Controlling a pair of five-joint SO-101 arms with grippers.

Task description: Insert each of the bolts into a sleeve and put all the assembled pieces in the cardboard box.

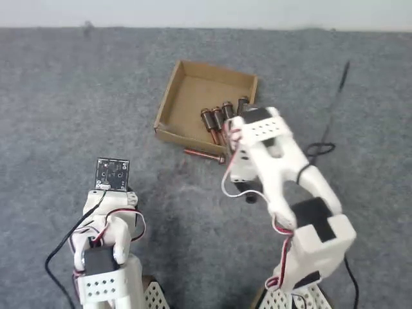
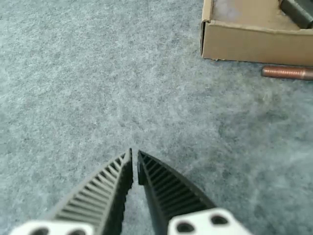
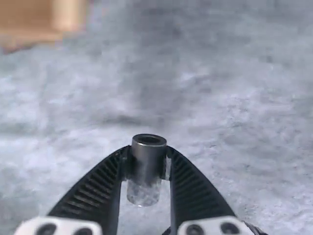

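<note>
While the cardboard box (image 1: 193, 95) holds four pieces (image 1: 217, 118), right gripper (image 3: 146, 150) pinches a sleeve (image 3: 148, 159); left gripper (image 2: 135, 153) pressed together.

Closed hand (image 2: 135, 153), bolt (image 2: 287, 73) beside cardboard box (image 2: 254, 44)

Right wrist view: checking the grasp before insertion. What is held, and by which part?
The right gripper is shut on a dark sleeve, clamping its sides just below the open end.

Assembled pieces (image 1: 217, 121) in cardboard box (image 1: 190, 89); bolt (image 1: 205, 154) just outside it; sleeve (image 3: 148, 157) in right claw (image 3: 148, 151).
</note>
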